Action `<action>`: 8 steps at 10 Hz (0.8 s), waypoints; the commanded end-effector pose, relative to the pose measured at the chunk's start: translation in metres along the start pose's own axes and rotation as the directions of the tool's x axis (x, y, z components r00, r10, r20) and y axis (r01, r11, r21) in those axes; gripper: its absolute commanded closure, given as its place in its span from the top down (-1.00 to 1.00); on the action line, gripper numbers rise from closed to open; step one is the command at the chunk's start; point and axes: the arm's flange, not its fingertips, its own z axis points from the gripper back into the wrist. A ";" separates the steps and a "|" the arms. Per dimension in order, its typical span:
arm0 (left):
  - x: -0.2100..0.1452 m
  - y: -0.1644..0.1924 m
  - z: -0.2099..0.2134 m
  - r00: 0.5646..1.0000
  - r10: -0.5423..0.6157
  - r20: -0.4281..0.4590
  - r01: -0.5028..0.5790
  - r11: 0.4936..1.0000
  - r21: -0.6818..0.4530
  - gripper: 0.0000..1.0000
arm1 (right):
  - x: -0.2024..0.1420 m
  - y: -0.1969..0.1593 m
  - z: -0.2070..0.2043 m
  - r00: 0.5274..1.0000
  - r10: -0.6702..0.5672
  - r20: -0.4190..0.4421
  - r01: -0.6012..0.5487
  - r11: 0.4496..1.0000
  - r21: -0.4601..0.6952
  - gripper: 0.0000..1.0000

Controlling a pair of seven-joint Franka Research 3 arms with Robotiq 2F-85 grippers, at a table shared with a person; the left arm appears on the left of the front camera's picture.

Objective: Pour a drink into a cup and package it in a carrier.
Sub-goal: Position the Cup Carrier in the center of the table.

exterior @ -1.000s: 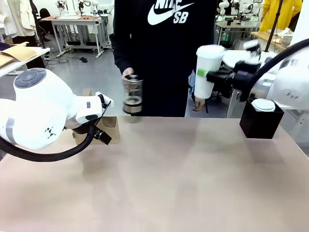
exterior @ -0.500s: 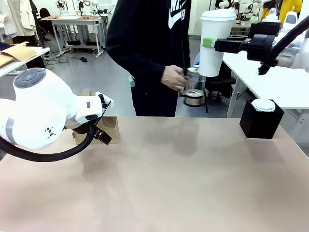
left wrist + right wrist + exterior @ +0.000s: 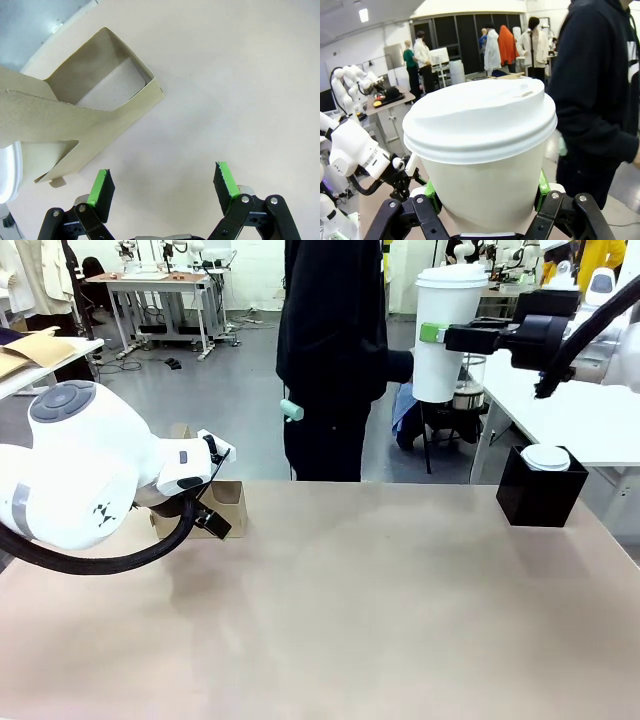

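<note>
A tall white paper cup (image 3: pixel 440 335) with a white lid is held high at the upper right, and my right gripper (image 3: pixel 432 333) is shut on its side. In the right wrist view the cup (image 3: pixel 480 150) stands upright between the green pads (image 3: pixel 542 190). A glass press jug (image 3: pixel 468 388) shows just behind the cup, near the person's hand; I cannot make out the drink in it. The brown cardboard carrier (image 3: pixel 225 502) sits at the table's left. My left gripper (image 3: pixel 162 182) hangs open just beside the carrier (image 3: pixel 75 110), touching nothing.
A black box (image 3: pixel 540 490) with a white disc (image 3: pixel 546 457) on top stands at the table's right. A person in a black top (image 3: pixel 335 350) stands behind the far edge. Another white table (image 3: pixel 580 410) lies to the right.
My right gripper lifted the cup up and now holds still. The person has walked to the right with the press jug, carrying it behind the cup. My left arm has not moved.
</note>
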 end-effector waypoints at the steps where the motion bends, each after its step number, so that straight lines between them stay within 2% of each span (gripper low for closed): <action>1: 0.000 0.001 0.000 1.000 0.002 0.001 -0.002 1.000 -0.002 1.00 | 0.004 0.001 -0.001 1.000 0.009 0.010 -0.009 1.000 0.006 0.60; 5: 0.000 0.000 0.000 1.000 0.000 0.000 0.000 1.000 0.000 1.00 | 0.004 0.001 -0.001 1.000 0.009 0.010 -0.009 1.000 0.006 0.60; 8: 0.030 0.009 0.049 0.999 0.047 -0.019 -0.046 0.998 0.052 1.00 | 0.004 0.001 -0.001 1.000 0.009 0.010 -0.009 1.000 0.006 0.60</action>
